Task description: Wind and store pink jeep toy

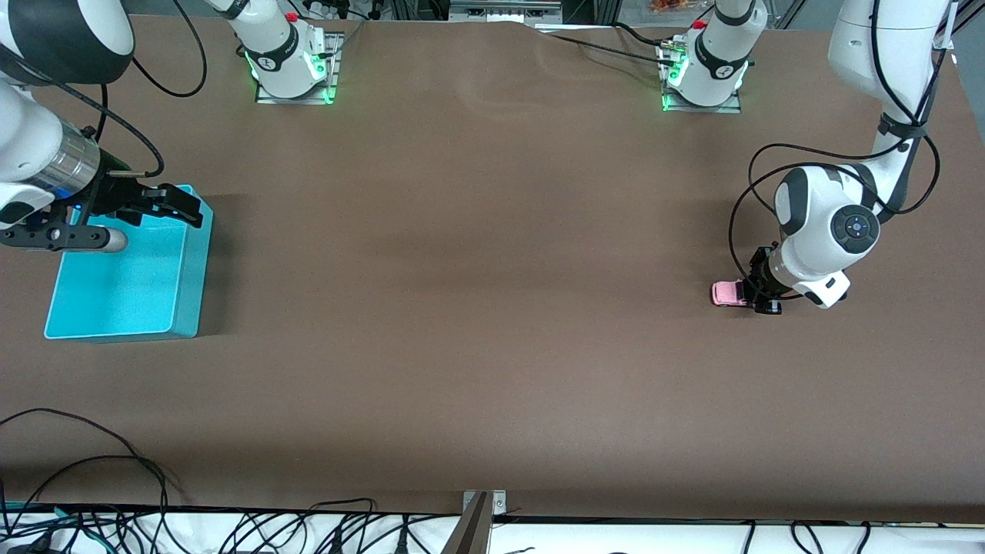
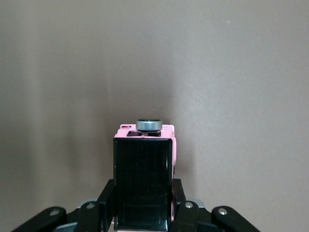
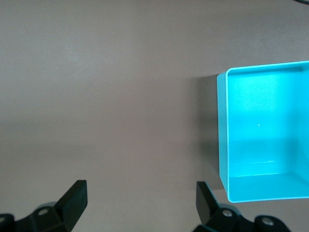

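The pink jeep toy [image 1: 728, 293] sits on the brown table toward the left arm's end. My left gripper [image 1: 757, 297] is down at it and shut on its rear. In the left wrist view the jeep [image 2: 143, 164] shows its black rear roof and pink body, and my left gripper [image 2: 143, 195] presses its fingers [image 2: 107, 193] on both sides. My right gripper [image 1: 178, 206] is open and empty high over the table beside the turquoise bin [image 1: 123, 288]. In the right wrist view my right gripper [image 3: 140, 203] is over bare table beside the bin [image 3: 260, 130].
The two arm bases [image 1: 292, 58] [image 1: 704, 69] stand along the table edge farthest from the front camera. Cables [image 1: 92, 469] lie along the nearest edge. The bin holds nothing that shows.
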You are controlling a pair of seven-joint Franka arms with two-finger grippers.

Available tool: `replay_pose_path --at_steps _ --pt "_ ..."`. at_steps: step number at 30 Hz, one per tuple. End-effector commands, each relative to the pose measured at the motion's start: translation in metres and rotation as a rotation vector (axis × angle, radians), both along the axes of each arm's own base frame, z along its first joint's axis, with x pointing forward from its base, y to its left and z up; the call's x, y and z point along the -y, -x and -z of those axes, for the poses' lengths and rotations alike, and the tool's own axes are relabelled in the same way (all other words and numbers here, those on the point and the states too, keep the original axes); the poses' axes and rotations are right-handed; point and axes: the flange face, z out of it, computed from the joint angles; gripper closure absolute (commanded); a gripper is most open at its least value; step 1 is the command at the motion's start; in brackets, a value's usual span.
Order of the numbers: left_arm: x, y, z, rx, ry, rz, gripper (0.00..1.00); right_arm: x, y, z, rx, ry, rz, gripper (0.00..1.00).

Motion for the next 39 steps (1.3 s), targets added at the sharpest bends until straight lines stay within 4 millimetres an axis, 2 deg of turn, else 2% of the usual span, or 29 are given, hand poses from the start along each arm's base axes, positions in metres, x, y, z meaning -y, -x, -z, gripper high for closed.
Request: replay_pose_path --at_steps 1,3,6,8,19,23,24,33,39 --pt "0.038 -0.019 -0.025 -0.031 0.003 0.05 0.8 -0.001 -0.002 -0.004 -0.006 0.005 -0.01 0.0" --pt "0.045 -0.024 -0.033 -0.037 0.002 0.034 0.8 -0.001 -0.002 -0.005 -0.005 0.005 -0.01 0.0" --pt "0.071 -0.031 -0.045 -0.045 -0.019 0.006 0.8 -0.001 -0.002 -0.004 -0.007 0.004 -0.01 0.0" --pt "0.081 -0.032 -0.046 -0.041 -0.038 -0.028 0.8 -0.001 -0.002 -0.004 -0.007 0.004 -0.01 0.0" --pt "0.142 -0.021 -0.027 -0.043 -0.06 -0.116 0.8 -0.001 -0.002 -0.004 -0.007 0.006 -0.009 0.0" --pt "0.153 -0.02 -0.026 -0.029 -0.052 -0.123 0.8 -0.001 -0.002 -0.007 -0.002 0.005 -0.01 0.0" --pt "0.163 -0.017 -0.023 -0.034 -0.048 -0.108 0.8 -0.001 -0.002 -0.007 0.0 0.005 -0.009 0.0" --pt "0.184 -0.012 -0.012 -0.023 -0.03 -0.065 0.82 -0.001 -0.002 -0.006 -0.003 0.005 -0.01 0.0" --pt "0.186 -0.008 -0.003 -0.018 -0.025 -0.064 0.82 -0.001 -0.002 -0.006 -0.003 0.005 -0.01 0.0"
